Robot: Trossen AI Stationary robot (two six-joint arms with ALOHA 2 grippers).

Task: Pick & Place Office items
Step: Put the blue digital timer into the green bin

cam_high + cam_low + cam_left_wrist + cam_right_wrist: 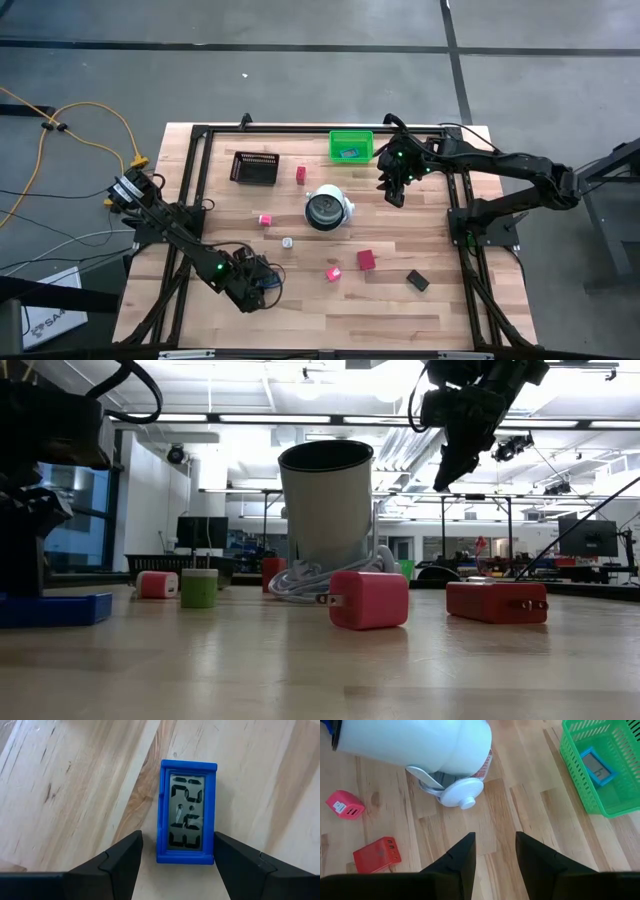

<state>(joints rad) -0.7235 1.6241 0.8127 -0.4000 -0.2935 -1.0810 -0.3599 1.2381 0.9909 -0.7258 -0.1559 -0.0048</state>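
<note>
**Mia:** Where is the left gripper (262, 287)?

**Ben:** It is low at the near left part of the table (300, 330). In the left wrist view its two fingers (120, 865) stand apart, one on each side of a blue clock (188, 812). The clock lies flat on the wood with its number face up. I cannot tell if the fingers touch it.

**Mia:** And the right gripper (396, 190)?

**Ben:** It hangs up in the air, near the green bin (351, 145) at the far side. Its fingers (457, 857) are a little apart and they hold nothing.

**Mia:** What is in the bin?

**Ben:** Another small blue clock (596, 766) lies inside it.

**Mia:** Where are the other little things?

**Ben:** A pink block (333, 272) and a red block (366, 260) sit near each other in the middle, closer to the front. A black piece (417, 281) lies to their right. Another pink block (265, 219) sits left of the big white round thing (327, 208), and a red piece (300, 175) stands beside the black mesh tray (254, 168). A tiny white bit (287, 242) lies between them all.
</note>
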